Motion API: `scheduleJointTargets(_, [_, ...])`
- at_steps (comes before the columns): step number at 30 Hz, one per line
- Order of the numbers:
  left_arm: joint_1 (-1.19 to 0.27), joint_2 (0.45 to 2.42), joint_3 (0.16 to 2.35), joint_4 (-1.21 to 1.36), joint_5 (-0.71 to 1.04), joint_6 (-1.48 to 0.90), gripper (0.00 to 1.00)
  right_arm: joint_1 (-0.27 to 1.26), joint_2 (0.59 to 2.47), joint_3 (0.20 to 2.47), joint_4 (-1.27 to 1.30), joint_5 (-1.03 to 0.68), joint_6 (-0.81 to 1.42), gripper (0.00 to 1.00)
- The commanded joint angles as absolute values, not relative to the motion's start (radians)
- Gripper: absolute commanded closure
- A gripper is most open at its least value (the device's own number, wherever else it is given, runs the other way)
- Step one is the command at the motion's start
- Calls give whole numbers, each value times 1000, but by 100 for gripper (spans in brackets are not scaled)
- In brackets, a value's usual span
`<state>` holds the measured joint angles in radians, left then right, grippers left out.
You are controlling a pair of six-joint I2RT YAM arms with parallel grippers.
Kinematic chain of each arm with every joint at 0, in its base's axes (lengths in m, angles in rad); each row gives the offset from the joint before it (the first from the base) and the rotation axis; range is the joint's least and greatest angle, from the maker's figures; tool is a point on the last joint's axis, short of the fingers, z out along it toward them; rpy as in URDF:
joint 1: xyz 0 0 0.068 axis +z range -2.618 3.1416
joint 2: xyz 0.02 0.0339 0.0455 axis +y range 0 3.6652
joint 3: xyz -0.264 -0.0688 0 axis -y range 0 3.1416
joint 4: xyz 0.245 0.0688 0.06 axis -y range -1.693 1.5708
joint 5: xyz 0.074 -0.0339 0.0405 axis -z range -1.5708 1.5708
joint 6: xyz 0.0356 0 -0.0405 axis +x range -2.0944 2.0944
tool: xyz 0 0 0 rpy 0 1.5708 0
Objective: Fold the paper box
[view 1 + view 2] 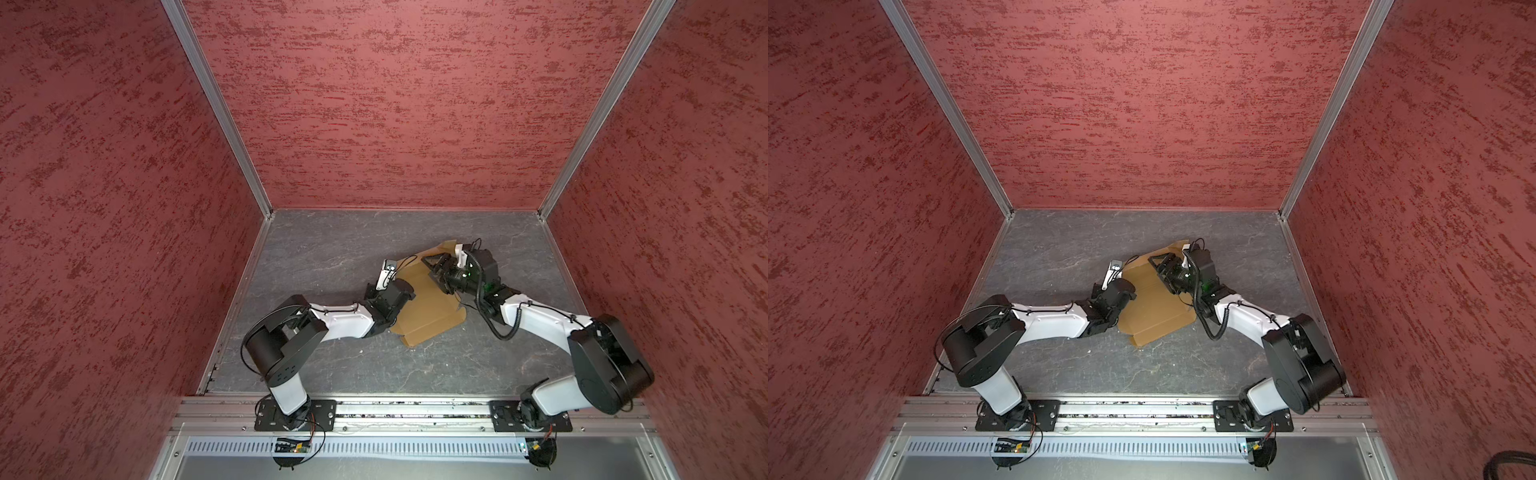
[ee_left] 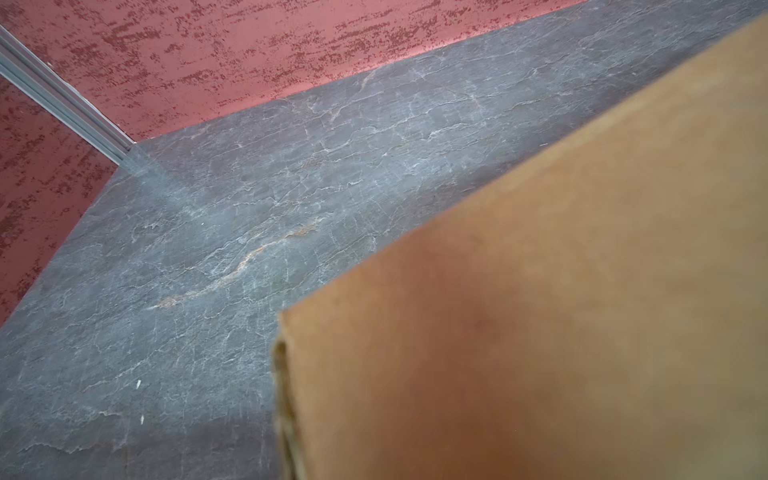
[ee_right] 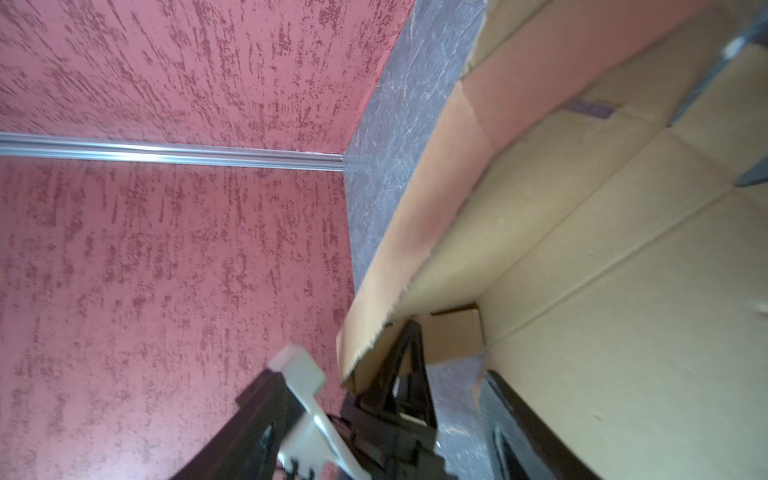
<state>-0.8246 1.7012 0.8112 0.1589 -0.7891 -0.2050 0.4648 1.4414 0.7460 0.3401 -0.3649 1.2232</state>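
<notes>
Right wrist view shows the paper box (image 3: 623,291) tilted up from the worktop (image 3: 386,166), its raised far flap (image 3: 415,232) just beside the open right pincer (image 3: 453,374), the nearer one, while the closed left pincer (image 1: 390,322) sits at the box's left edge.

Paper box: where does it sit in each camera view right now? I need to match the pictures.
Top view: the paper box lies mid-table, between the two arms.
Top view: same spot, between the arms.
Left wrist: a blurred tan panel close to the lens, covering much of the picture.
Right wrist: its creased inner face with a raised flap.
Shared landmark: the grey veined table.
</notes>
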Motion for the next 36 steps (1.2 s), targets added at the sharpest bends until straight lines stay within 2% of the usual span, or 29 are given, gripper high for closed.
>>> scheduleJointTargets(1, [-807, 1676, 796, 155, -725, -134, 100, 451, 1359, 745, 189, -325, 1101, 26])
scheduleJointTargets(8, [-755, 1645, 794, 170, -611, -76, 100, 412, 1267, 843, -57, -292, 869, 26])
scheduleJointTargets(14, [-702, 1637, 791, 182, -493, -6, 100, 399, 1274, 979, -159, -290, 733, 27])
scheduleJointTargets(24, [-671, 1662, 797, 216, -419, 105, 100, 399, 1384, 1014, 46, -381, 815, 42])
scheduleJointTargets(36, [-660, 1695, 845, 185, -470, 101, 100, 430, 1518, 1011, 198, -382, 949, 50])
